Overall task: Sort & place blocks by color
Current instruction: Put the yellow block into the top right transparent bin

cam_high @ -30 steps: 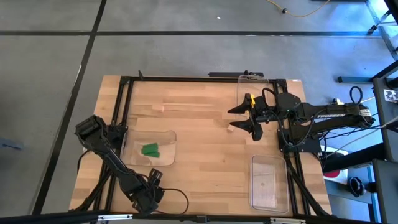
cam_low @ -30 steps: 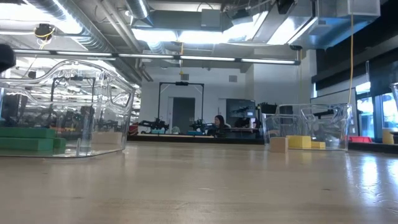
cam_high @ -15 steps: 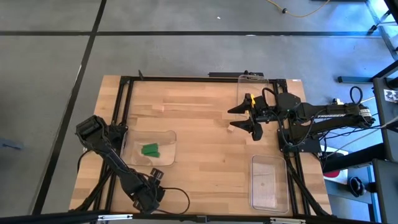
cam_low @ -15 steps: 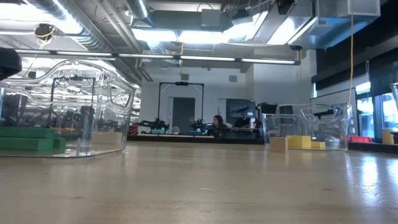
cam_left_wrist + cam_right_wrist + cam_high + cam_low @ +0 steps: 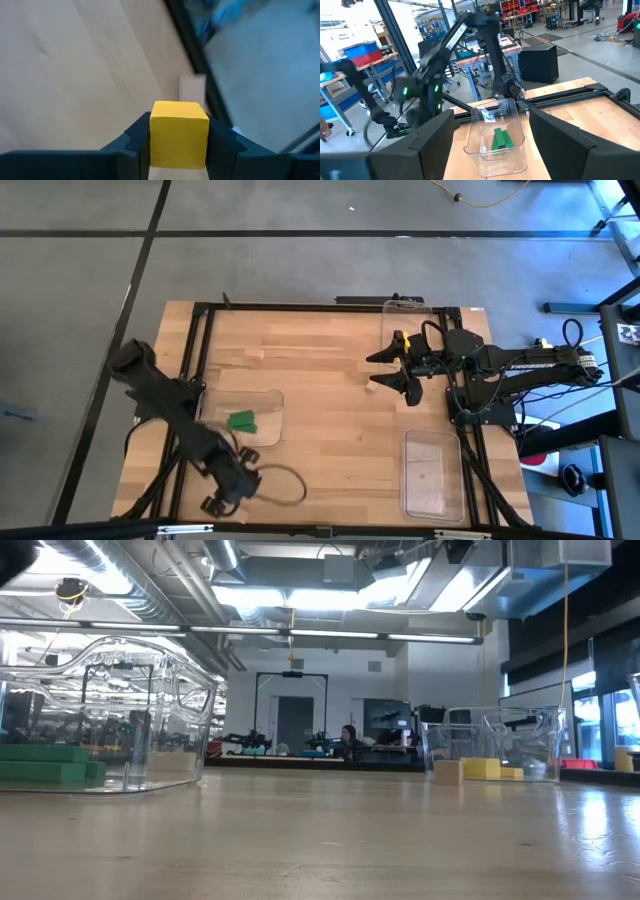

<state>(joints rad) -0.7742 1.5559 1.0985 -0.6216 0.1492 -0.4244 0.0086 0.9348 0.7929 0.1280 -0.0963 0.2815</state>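
Observation:
A yellow block [image 5: 179, 132] sits between the fingers of my left gripper [image 5: 222, 492], which is shut on it above the table's near left corner. A tan block [image 5: 192, 89] lies flat on the table past it, beside the black rail. Green blocks [image 5: 241, 420] lie in a clear tray [image 5: 268, 402] at the left. My right gripper [image 5: 393, 372] hangs open at the far right, holding nothing. Beside it lie a tan block [image 5: 377, 383] and a yellow block [image 5: 398, 340]. In the low view, yellow blocks [image 5: 482, 768] show inside the far clear tray [image 5: 545, 740]. My left gripper pinches the yellow block by two opposite side faces [image 5: 153, 135], one finger [image 5: 136, 142] on each side. The fingers slant steeply down from above. The block's top face shows between them, and the block is clear of the table.
A third clear tray [image 5: 432, 472] stands at the near right. The black frame rail [image 5: 200, 350] runs along the table's left edge, and a loose cable [image 5: 282, 485] loops beside my left gripper. Bare wood lies across the table's middle.
My left arm has lifted: its elbow has swung up and toward the table's left edge, and the gripper has risen near the front edge and tipped. My right arm has kept still.

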